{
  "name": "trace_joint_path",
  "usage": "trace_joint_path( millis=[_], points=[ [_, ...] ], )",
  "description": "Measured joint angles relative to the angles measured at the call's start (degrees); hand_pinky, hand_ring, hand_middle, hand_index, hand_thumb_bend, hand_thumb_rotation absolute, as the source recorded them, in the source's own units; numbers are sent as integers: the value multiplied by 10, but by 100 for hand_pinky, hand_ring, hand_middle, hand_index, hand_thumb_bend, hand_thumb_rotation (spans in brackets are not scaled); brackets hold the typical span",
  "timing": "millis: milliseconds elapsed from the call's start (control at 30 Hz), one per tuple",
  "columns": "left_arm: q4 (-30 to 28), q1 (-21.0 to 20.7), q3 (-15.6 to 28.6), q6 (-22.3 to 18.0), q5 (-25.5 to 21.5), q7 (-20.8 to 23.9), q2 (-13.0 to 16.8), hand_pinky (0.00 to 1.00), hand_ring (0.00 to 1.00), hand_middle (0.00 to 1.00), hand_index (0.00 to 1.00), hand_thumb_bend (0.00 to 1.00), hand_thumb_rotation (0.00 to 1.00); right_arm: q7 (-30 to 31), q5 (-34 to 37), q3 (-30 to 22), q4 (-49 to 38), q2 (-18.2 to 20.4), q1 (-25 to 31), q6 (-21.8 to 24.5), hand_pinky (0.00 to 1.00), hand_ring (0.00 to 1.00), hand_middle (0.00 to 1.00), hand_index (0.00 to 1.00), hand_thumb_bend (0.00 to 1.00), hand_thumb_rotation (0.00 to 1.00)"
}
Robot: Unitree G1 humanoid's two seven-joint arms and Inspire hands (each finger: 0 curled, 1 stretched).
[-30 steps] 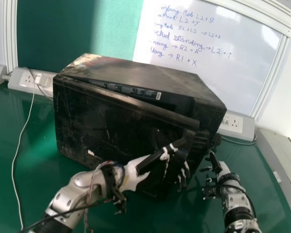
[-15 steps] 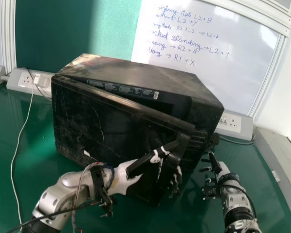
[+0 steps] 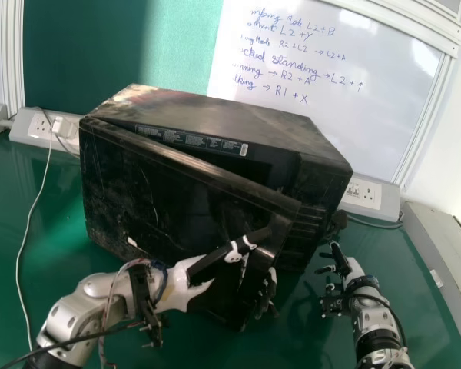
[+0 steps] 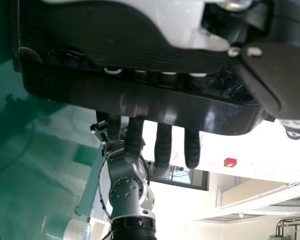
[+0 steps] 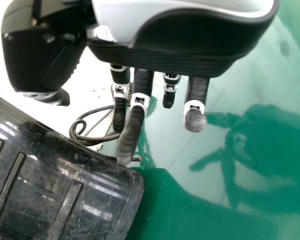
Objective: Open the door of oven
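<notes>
A room resembling a robotics lab, with a robot's jointed metal arm (image 3: 372, 314) over a glossy green worktop (image 3: 42, 246), power sockets (image 3: 367, 194) along its rear, and a whiteboard (image 3: 330, 131) bearing blue handwritten notes (image 3: 292, 65) beside a green panel (image 3: 100, 58).

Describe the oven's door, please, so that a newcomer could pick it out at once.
On the green table sits a black oven. Its door is the scratched front panel, the left hand at its free edge; unlike the fixed casing behind, it stands ajar.
</notes>
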Motion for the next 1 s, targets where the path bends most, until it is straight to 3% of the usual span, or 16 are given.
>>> trace_joint_path(
  millis=[333, 567, 867, 1000],
  points=[
    [-40, 33, 8, 4, -32, -21, 38, 1, 6, 10, 11, 36, 72, -1, 1, -1, 0, 0, 0, 0, 6, 13, 27, 72, 60, 92],
    [-69, 53, 31, 26, -64, -30, 71, 2, 7, 11, 13, 40, 66, -2, 1, 0, 0, -1, 0, 0, 6, 13, 26, 72, 60, 97],
    [-93, 86, 63, 19, -72, -50, 93, 0, 5, 9, 11, 42, 60, -2, 5, -3, 0, -2, 0, 0, 5, 12, 27, 72, 60, 94],
    [-129, 108, 82, 32, -93, -49, 113, 0, 3, 8, 10, 39, 54, -2, 5, -3, 0, -3, 0, 3, 5, 12, 27, 73, 62, 96]
  ],
)
